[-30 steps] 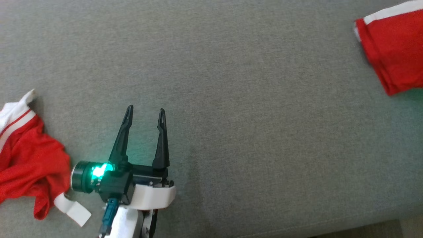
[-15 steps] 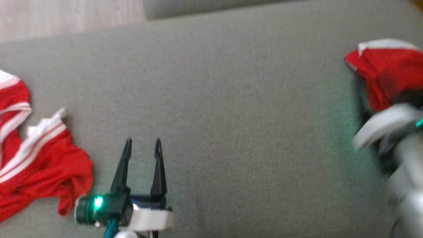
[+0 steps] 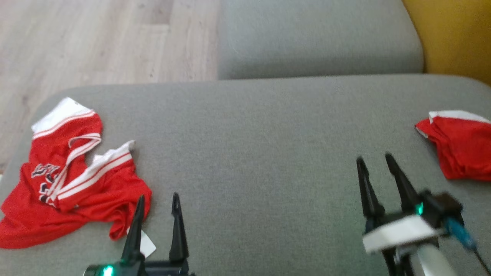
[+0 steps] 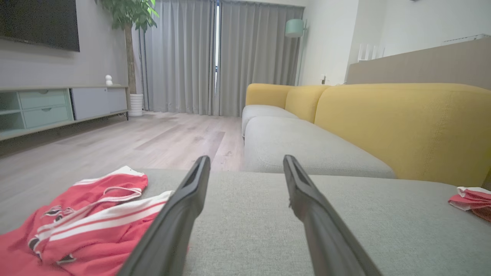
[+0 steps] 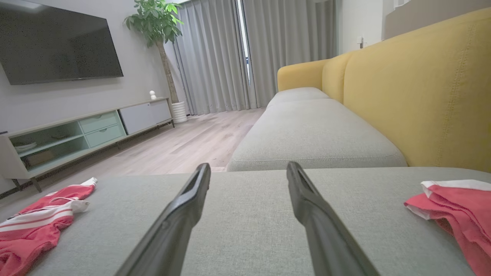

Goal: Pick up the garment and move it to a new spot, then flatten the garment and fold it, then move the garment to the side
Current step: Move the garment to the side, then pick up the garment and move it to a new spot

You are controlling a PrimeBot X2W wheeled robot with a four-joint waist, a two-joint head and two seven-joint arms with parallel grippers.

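- Currently, a crumpled red jersey (image 3: 69, 184) with white trim lies at the left end of a grey sofa seat (image 3: 261, 145). A folded red garment (image 3: 464, 153) sits at the right end.
- Open and empty, the left hand (image 3: 158, 197) hovers just beside the jersey, and the right hand (image 3: 374, 158) near the folded piece.
- The jersey looks light, soft and limp; pinching a white-banded edge should lift it.

Near cushion (image 3: 249, 126): crumpled garment (image 3: 65, 184) on its left end, folded garment (image 3: 460, 153) on its right end. Left gripper (image 3: 158, 196) beside the crumpled one, right gripper (image 3: 374, 157) near the folded one. Second cushion (image 3: 318, 38) behind, floor (image 3: 96, 38) behind-left.
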